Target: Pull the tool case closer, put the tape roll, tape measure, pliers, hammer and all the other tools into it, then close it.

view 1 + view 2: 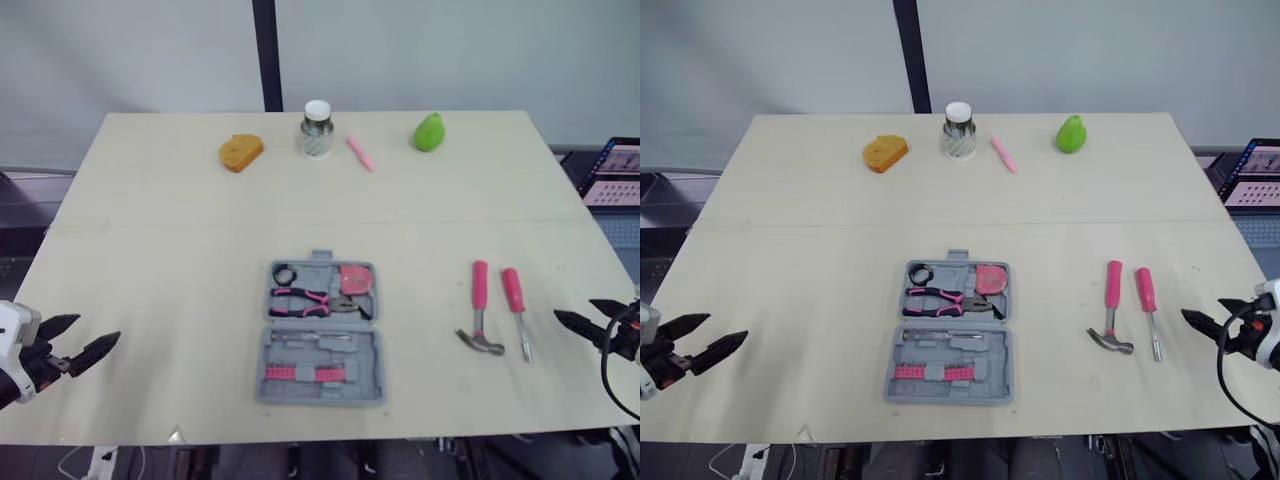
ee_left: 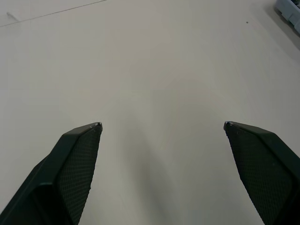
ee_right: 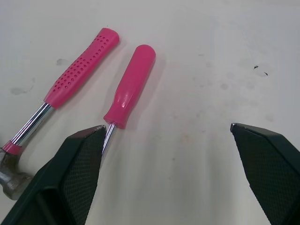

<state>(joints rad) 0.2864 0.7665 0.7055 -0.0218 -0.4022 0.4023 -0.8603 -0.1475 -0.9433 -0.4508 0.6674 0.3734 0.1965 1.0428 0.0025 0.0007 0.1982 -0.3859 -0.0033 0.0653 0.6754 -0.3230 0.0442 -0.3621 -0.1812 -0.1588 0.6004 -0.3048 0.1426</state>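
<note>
open tool case (image 1: pixel 322 335) at mid-table (image 1: pixel 150 220), with tape roll (image 1: pixel 284 274), pliers (image 1: pixel 305 300) and tape measure (image 1: pixel 355 279) seated in it; hammer (image 1: pixel 478 310) and screwdriver (image 1: pixel 516 305) lie to its right. right gripper (image 3: pixel 166 125) and left gripper (image 2: pixel 162 124) spread wide, empty. risk: the close-lying handles may be nudged or pinched together.

Pale wood counter (image 1: pixel 150 230), seam running across mid-depth. Near half: grey tool case (image 1: pixel 300 390) lying open flat, roughly centred, lid half toward the far side. To its right, well apart from it: pink-handled hammer (image 1: pixel 479 310) and pink-handled screwdriver (image 1: pixel 516 305), side by side, not touching, handles pointing away, head and tip toward the near edge. Along the far edge, left to right: orange sponge-like piece (image 1: pixel 241 152), white-lidded jar (image 1: pixel 317 130) upright, pink marker (image 1: pixel 360 153) lying flat, green pear (image 1: pixel 429 132)
</note>
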